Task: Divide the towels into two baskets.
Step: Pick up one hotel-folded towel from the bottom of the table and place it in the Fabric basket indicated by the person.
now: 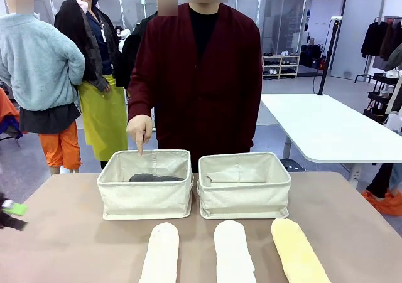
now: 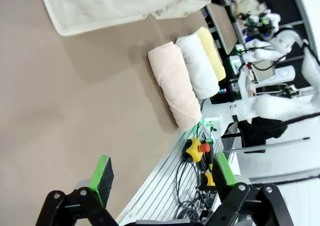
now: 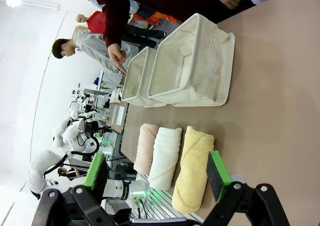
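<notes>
cream towel, white towel, yellow towel (rolled) | grey towel in left basket

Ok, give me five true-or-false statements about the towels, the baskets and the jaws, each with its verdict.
1. The dark grey towel lies in the left basket. True.
2. The pale yellow towel lies in the right basket. False: it lies on the table, outside both baskets.
3. The cream towel and the white towel lie side by side on the table. True.
4. The person's hand points at the right basket. False: its finger points into the left basket.
5. The left gripper has its jaws shut on a towel. False: the jaws stand open and empty.
</notes>
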Available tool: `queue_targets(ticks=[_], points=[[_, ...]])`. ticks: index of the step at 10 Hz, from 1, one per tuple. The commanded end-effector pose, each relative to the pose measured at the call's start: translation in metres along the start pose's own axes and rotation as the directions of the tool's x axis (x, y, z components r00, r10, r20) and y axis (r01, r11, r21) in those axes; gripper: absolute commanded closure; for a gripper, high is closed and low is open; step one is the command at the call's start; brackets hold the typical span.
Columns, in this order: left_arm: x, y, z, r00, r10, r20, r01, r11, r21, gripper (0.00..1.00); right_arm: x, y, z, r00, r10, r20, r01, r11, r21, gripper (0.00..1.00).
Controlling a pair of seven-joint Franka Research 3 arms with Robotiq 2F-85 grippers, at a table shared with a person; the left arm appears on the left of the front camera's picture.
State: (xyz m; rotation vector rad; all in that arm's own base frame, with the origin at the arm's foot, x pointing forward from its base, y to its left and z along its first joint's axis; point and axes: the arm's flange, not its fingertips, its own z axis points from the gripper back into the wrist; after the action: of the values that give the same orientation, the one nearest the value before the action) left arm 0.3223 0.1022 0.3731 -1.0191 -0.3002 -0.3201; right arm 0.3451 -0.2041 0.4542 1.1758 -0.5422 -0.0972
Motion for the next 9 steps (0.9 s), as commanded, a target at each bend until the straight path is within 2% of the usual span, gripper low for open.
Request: queue_targets(ticks=[1, 4, 7, 9], points=[[0.003, -0.049, -0.052, 0.996, 0.091, 0.022, -0.093, 0.989, 0.114, 0.00, -0.002, 0.002, 0.002, 1.000, 0.006, -0.003, -0.006, 1.000, 0.005, 0.00], [-0.004, -0.088, -0.124, 0.988, 0.151, -0.034, -0.142, 0.973, 0.182, 0.00, -0.002, 0.002, 0.002, 1.000, 0.006, -0.003, -0.006, 1.000, 0.005, 0.00], [-0.018, -0.097, -0.183, 0.977, 0.177, -0.118, -0.137, 0.949, 0.283, 0.00, -0.002, 0.002, 0.002, 1.000, 0.006, -0.003, -0.006, 1.000, 0.005, 0.00], [-0.039, -0.099, -0.214, 0.969, 0.217, -0.121, -0.175, 0.942, 0.286, 0.00, -0.002, 0.002, 0.002, 1.000, 0.006, -0.003, -0.006, 1.000, 0.005, 0.00]])
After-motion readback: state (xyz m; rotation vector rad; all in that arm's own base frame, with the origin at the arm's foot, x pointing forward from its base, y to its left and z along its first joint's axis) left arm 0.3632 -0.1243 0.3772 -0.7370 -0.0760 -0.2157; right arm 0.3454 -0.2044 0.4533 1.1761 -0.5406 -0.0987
